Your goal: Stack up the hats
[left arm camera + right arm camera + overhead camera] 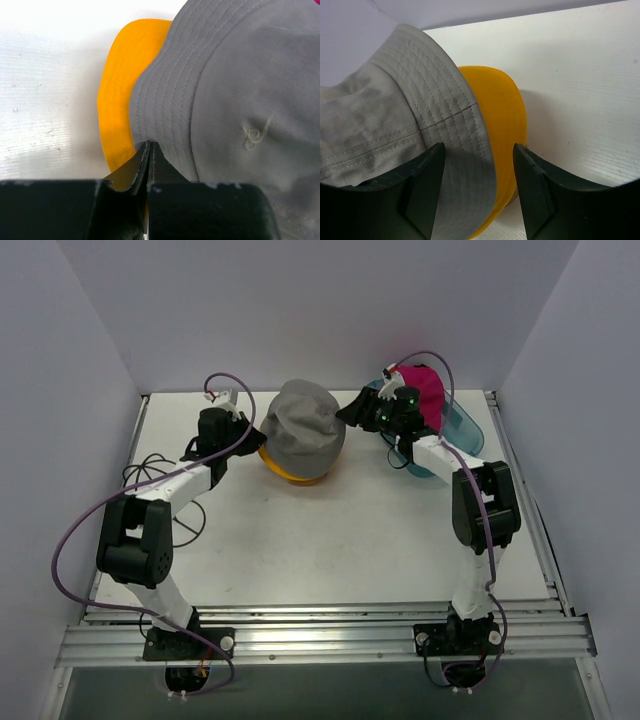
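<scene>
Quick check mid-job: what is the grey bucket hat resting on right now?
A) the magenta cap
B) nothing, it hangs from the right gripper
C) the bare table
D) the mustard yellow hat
D: the grey bucket hat sits on top of the mustard yellow hat, whose yellow edge pokes out from under the grey brim in all three views.

Bright, even, diffuse from above. Washed-out glare on worktop (45, 35), upper left of left wrist view; soft shadow beside mustard yellow hat (495, 115).

Grey hat (305, 425) (ringed stitching), yellow hat (291, 477), seemingly magenta cap (428, 390).
</scene>
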`<control>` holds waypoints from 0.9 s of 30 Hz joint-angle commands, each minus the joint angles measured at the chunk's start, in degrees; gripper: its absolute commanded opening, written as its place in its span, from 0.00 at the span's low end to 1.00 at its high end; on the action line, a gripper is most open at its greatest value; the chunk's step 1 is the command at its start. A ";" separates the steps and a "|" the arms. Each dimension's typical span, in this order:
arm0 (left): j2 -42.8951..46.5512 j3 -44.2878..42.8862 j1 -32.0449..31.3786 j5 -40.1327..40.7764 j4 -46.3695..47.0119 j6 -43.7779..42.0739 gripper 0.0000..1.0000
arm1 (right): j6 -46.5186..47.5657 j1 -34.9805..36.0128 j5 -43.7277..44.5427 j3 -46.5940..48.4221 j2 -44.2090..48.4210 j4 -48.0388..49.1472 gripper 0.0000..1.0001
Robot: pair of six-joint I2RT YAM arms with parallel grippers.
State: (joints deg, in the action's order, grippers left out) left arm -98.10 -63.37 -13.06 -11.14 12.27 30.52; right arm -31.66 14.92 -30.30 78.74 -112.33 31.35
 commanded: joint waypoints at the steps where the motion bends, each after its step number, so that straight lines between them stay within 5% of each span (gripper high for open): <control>1: -1.30 -4.39 0.32 0.50 -0.41 -1.26 0.02 | -0.86 -0.24 -3.09 1.59 -1.13 4.42 0.53; 27: -8.59 -14.23 -0.04 3.31 -5.94 -2.57 0.03 | -8.33 -1.82 -13.20 -4.38 -3.15 22.96 0.50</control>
State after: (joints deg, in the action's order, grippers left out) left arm -105.41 -73.69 -13.02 -8.14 6.90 28.58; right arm -39.11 13.47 -40.16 74.89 -114.98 47.97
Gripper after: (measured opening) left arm 0.036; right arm 0.509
